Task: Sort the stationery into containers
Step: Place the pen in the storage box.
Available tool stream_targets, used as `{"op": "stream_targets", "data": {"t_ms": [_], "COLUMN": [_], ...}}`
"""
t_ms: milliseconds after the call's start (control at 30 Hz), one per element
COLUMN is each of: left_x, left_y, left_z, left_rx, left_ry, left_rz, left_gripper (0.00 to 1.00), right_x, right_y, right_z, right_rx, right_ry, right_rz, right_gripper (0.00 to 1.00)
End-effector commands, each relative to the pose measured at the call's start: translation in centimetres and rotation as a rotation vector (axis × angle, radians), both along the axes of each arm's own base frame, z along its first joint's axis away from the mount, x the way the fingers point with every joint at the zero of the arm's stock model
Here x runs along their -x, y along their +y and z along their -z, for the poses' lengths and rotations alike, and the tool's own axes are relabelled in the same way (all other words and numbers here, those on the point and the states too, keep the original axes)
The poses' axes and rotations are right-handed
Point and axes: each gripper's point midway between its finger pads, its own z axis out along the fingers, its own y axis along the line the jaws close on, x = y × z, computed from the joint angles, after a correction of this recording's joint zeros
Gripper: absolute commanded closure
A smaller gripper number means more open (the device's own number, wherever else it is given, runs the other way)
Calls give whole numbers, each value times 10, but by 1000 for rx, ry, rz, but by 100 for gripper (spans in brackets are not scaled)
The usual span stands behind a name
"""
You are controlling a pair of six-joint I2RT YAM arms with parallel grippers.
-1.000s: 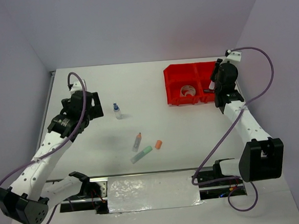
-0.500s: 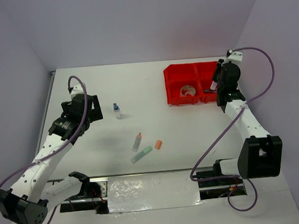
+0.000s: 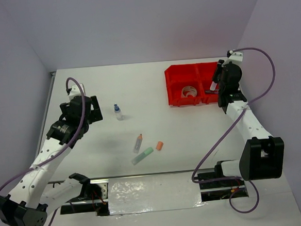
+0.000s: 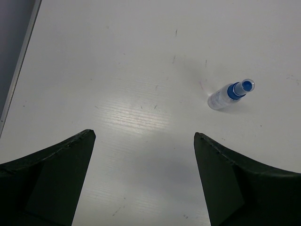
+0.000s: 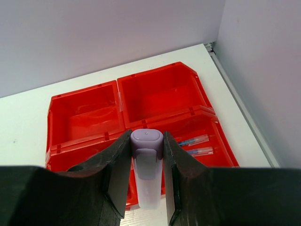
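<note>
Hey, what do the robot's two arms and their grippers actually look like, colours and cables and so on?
Both arms match: the left arm and right arm have white tubular links between bulky black joint housings. A thin purple cable loops loosely along each. The left gripper and right gripper have two dark, matte, tapering fingers.
</note>
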Motion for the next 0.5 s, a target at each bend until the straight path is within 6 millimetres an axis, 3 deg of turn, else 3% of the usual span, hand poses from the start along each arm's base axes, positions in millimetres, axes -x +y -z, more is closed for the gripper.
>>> {"op": "stream_targets", "data": {"t_ms": [0,267,467], "left_x": [-3,-4,-4], "left_y": [3,0,-1], "left_z": [-8,-5,-7], "left_rx": [-8,-5,1], "left_ry": [-41,-28,-37], "left_rz": [-9,10,17], "left_gripper": [1,1,1], "right_x": [-1,-3,-16], "right_y": [2,8,41], "right_z": [-26,-29,-38], "right_rx": [-5,-16,-77], "right_ry": [-89,-104,-156], "right_rz": [-11,-48,-219], "right_gripper": [100,100,100]}}
